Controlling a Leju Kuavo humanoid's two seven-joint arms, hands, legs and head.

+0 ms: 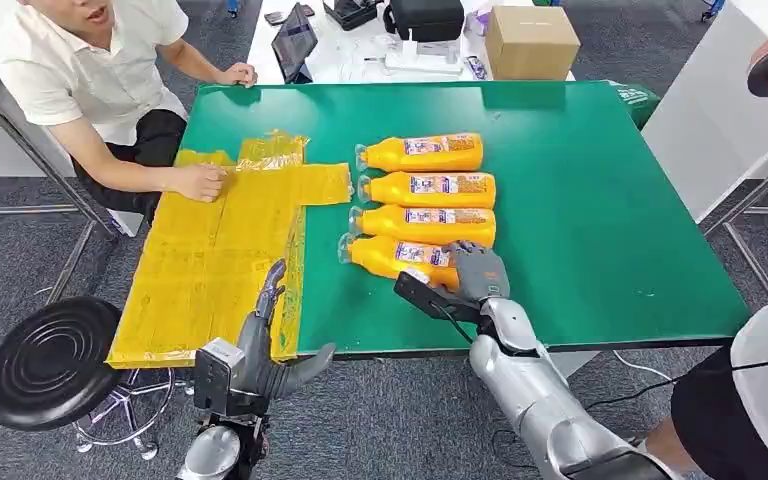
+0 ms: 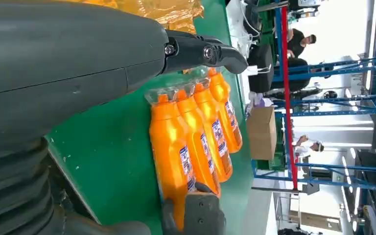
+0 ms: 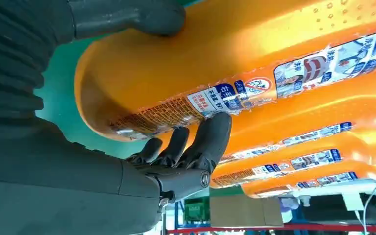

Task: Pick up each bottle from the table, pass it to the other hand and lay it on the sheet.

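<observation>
Four orange bottles lie side by side on the green table (image 1: 600, 200), caps pointing toward the yellow sheet (image 1: 210, 260). My right hand (image 1: 477, 272) grips the base end of the nearest bottle (image 1: 395, 255). In the right wrist view its thumb (image 3: 132, 17) lies on one side of that bottle (image 3: 215, 54) and its fingers (image 3: 205, 142) curl against the other side. The bottle still rests on the table. My left hand (image 1: 265, 345) hovers open at the table's front edge, by the sheet's near right corner. The left wrist view shows the bottle row (image 2: 169, 142) beyond its fingers (image 2: 205, 51).
A seated person at the left rests a hand (image 1: 200, 182) on the sheet's far part. A black stool (image 1: 50, 360) stands at the front left. A cardboard box (image 1: 532, 40) sits beyond the table. Another person (image 1: 760, 380) stands at the right.
</observation>
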